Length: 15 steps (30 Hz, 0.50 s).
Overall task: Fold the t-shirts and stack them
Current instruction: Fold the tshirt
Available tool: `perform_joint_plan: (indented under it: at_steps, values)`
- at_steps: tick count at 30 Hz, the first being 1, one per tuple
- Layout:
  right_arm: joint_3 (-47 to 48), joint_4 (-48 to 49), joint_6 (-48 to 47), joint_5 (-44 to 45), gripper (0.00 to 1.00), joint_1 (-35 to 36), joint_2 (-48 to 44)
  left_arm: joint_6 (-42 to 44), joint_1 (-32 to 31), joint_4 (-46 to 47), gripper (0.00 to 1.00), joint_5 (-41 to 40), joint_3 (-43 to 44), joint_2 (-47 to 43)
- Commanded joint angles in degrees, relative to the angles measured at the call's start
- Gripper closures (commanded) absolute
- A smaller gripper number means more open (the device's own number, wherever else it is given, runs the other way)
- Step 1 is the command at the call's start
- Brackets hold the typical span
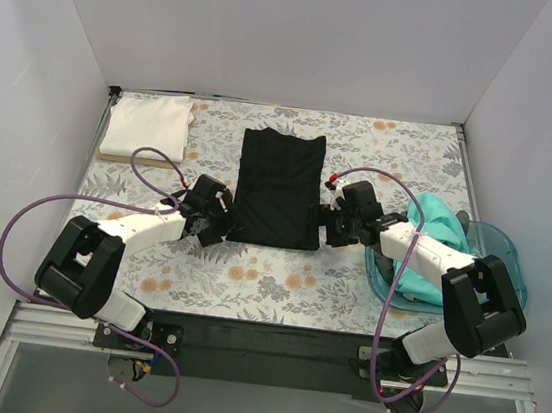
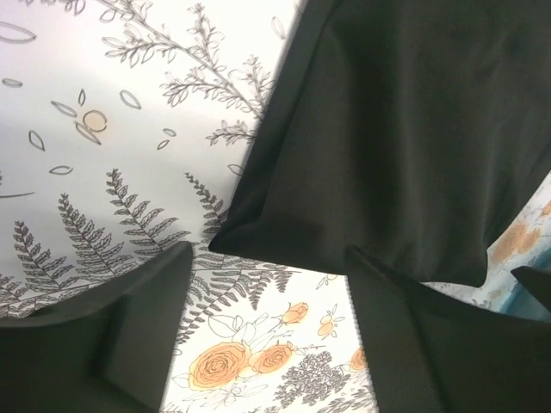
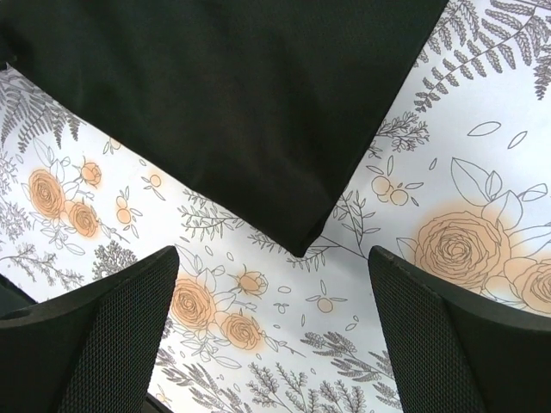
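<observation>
Gaping left end effector (image 1: 222,222) and right end effector (image 1: 325,221) flank black t-shirt (image 1: 278,189).

Teal t-shirt (image 1: 439,218) partly hidden behind right arm (image 1: 426,253); black t-shirt (image 3: 232,95) cut off at wrist-view edges

— Black shirt (image 1: 278,189)?
— Matt cloth, soft, faintly creased. Same with the white shirt (image 1: 147,124) and the teal shirt (image 1: 435,222).
— Bin (image 1: 509,247)?
— Translucent blue plastic, glossy.
— Table cover (image 1: 247,276)?
— Smooth, flat, printed with flowers; cloth or plastic, hard to tell.
— Finger pads (image 3: 103,344)?
— Black, matt, finely meshed.
— Arm shells (image 1: 140,230)?
— White plastic, smooth.
</observation>
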Motion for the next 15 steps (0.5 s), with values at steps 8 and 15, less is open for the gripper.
perform_joint_plan:
  at_steps: [8,15]
  values:
    - [-0.18,3.85,2.84,0.91,0.13,-0.15,3.31,-0.59,-0.26,2.31,0.78,3.48,-4.41,-1.06]
    - [-1.50,5.25,3.46,-0.93,0.32,-0.15,4.63,-0.68,-0.26,2.84,1.00,2.51,-6.09,-1.16]
